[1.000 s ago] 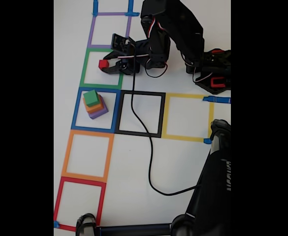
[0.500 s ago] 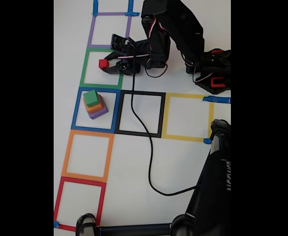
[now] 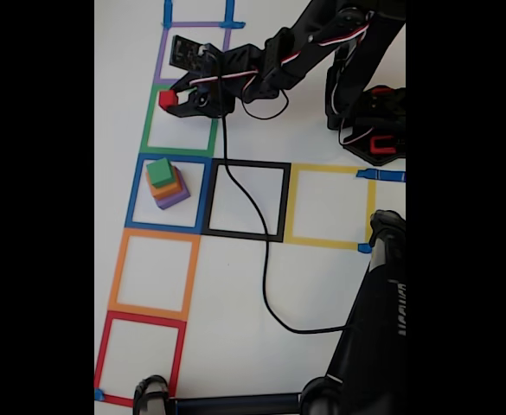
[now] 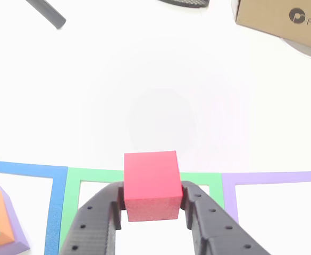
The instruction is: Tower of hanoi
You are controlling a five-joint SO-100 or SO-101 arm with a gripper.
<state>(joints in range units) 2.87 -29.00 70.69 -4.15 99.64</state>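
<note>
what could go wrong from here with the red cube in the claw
1. The claw pinches the red cube only by its lower sides, so the cube might slip or twist out during travel.
2. The stack in the blue square is a tapering tower with a green block on top; a slightly off-centre release could topple or shift it.
3. The black cable trails across the black square and might snag.

Matt plastic on smooth white table (image 4: 160, 79)
Red cube (image 4: 151, 186) looks matt; black gripper (image 4: 151, 204) fingers finely textured (perhaps printed plastic); cardboard box (image 4: 280, 18).
</note>
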